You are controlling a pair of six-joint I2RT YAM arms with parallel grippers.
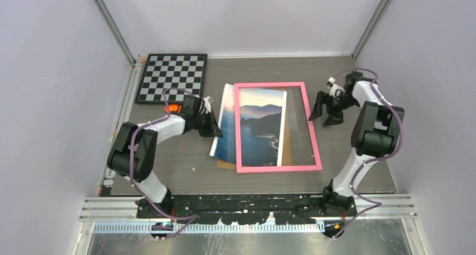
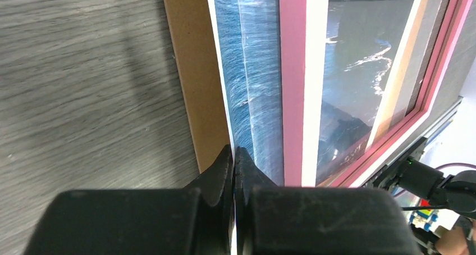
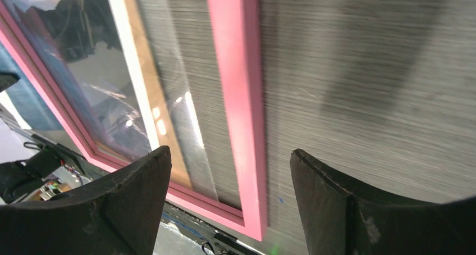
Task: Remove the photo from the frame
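Photo lay half out from under pink frame, poking toward 9 o'clock over the brown backing. Thin, light, floppy sheet that would likely crease if tugged; best pinched at the free edge and slid flat. Left fingers were pinched shut on that edge. Right fingers stood wide and empty over the surface at the frame's 3 o'clock.

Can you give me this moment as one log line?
left pincer: shut on photo edge | right pincer: open, empty, right of frame | photo: sticking out past frame's left side
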